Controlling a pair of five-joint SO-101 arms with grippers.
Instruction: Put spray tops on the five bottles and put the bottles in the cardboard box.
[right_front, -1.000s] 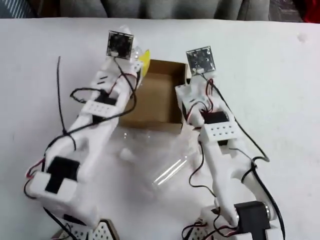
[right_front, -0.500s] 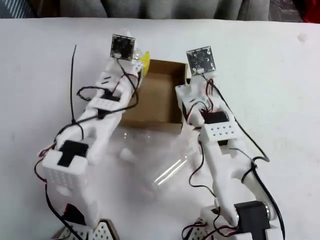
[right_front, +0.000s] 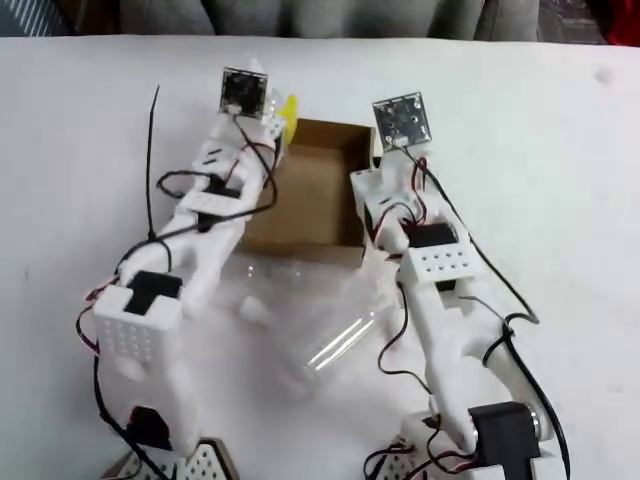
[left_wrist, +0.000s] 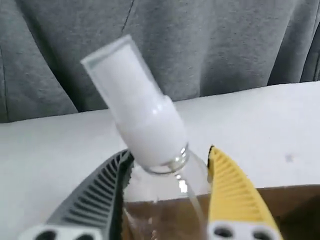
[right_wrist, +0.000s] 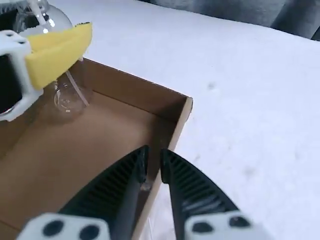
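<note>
My left gripper (left_wrist: 169, 152) is shut on the neck of a clear bottle (left_wrist: 165, 200) that wears a white spray top (left_wrist: 140, 120). It holds the bottle tilted over the far left corner of the cardboard box (right_front: 310, 200). From the right wrist view, that bottle (right_wrist: 65, 97) hangs inside the box (right_wrist: 100, 150) beside the left gripper's yellow finger (right_wrist: 55, 47). At the box's right wall, my right gripper (right_wrist: 152, 152) has its dark fingers slightly open astride the wall's edge. In the high view the left gripper (right_front: 275, 115) and right gripper (right_front: 365, 185) flank the box.
A clear bottle (right_front: 340, 340) lies on the white table in front of the box, between the two arms, with more clear plastic beside it (right_front: 265, 290). Loose cables hang off both arms. Grey fabric (left_wrist: 200, 45) runs along the table's far edge.
The left arm's rear links have swung up and back while its gripper, still holding the bottle, shifted slightly toward the far edge. The right arm has stayed put.
</note>
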